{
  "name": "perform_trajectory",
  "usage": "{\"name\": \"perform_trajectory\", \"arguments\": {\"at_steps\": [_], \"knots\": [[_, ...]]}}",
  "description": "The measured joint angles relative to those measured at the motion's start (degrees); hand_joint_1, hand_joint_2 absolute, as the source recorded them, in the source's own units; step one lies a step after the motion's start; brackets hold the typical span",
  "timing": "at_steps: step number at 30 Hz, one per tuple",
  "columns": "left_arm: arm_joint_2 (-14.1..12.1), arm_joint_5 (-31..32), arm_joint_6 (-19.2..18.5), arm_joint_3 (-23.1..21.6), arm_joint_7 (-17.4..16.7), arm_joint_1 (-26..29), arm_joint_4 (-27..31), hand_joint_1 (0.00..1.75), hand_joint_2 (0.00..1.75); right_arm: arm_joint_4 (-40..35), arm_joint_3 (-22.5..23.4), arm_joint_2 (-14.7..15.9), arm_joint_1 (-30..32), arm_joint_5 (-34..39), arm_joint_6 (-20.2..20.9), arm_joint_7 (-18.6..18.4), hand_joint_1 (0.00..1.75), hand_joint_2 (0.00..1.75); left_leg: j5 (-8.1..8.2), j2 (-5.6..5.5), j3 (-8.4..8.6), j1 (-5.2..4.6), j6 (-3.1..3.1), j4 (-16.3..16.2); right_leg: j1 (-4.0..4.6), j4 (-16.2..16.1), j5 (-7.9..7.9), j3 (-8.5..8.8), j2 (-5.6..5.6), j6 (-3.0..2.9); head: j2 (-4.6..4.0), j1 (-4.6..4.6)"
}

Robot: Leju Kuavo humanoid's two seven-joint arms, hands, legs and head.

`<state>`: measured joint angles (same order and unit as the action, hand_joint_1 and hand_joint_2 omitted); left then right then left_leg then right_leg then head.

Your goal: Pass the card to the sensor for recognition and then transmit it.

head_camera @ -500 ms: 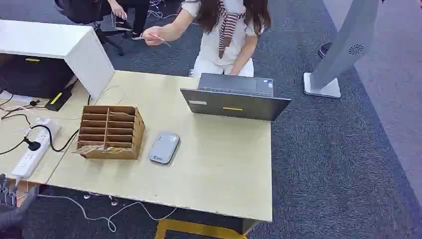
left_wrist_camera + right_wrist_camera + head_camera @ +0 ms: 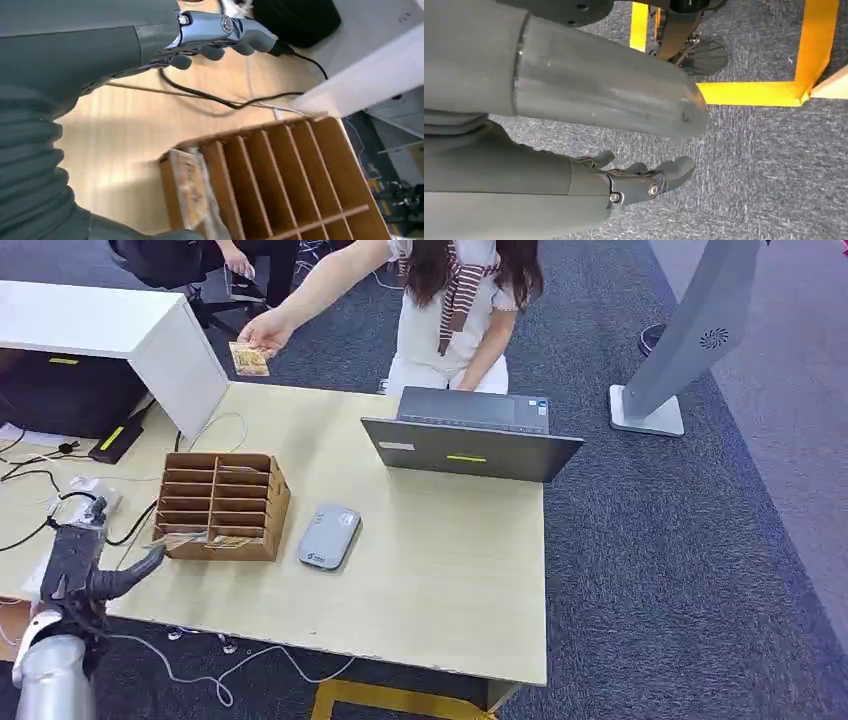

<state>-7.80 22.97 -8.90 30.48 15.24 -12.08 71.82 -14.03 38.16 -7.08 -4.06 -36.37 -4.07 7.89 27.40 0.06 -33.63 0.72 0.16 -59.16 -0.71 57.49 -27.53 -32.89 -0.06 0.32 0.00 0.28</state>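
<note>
The step in hand looks like the very start: the left hand is raised at the near left edge of the pale wooden surface, just beside the wooden slotted card rack, with its dark fingers spread and holding nothing. The right hand hangs over grey carpet, fingers loosely apart and likewise empty. A card, yellowish and rectangular, is held out by a person's hand above the far left corner of the surface, well apart from both robot hands; a wrapped, crinkled packet also pokes from the rack's lowest slot, and I cannot tell whether it contains cards. The sensor appears to be the rounded grey slab with a smooth matte face lying just beside the rack. The next move, I judge, calls for the left hand to take a thin flat card by its edge, a fiddly pinch, then carry it across to the grey pad. Behind stands an open dark laptop.
</note>
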Motion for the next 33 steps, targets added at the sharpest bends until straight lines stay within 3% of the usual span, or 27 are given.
{"name": "perform_trajectory", "arguments": {"at_steps": [15,26,29,33], "knots": [[-3.7,19.55,17.36,-16.86,-7.07,-6.98,8.68,0.0,1.75,0.48,-0.92,-0.66,-0.96,-2.82,0.26,-1.9,0.0,0.0,-0.03,0.01,0.01,0.0,-0.03,-0.01,0.0,0.01,0.02,-0.01,0.03,0.01,0.0,0.02],[-6.15,35.25,27.92,-29.32,-12.22,-13.14,13.4,0.0,1.75,0.77,-1.44,-1.11,-1.85,-5.08,0.85,-3.41,0.0,0.0,-0.03,0.01,0.01,0.0,-0.03,-0.02,0.0,0.01,0.06,-0.01,0.03,-0.04,0.0,0.0],[-6.98,39.42,29.88,-32.43,-13.65,-15.02,13.99,0.0,1.75,0.81,-1.49,-1.25,-2.03,-5.62,0.85,-3.78,0.0,0.0,-0.03,0.01,0.01,0.0,-0.03,-0.02,0.0,0.01,0.06,-0.01,0.03,-0.04,0.0,0.02],[-8.44,45.37,29.49,-37.39,-15.96,-17.7,13.44,0.0,1.75,0.92,-1.57,-1.31,-2.26,-5.97,0.87,-4.2,0.0,0.0,-0.03,0.01,0.01,0.0,-0.03,-0.02,0.0,0.01,0.06,-0.01,0.03,-0.04,0.0,0.0]]}}
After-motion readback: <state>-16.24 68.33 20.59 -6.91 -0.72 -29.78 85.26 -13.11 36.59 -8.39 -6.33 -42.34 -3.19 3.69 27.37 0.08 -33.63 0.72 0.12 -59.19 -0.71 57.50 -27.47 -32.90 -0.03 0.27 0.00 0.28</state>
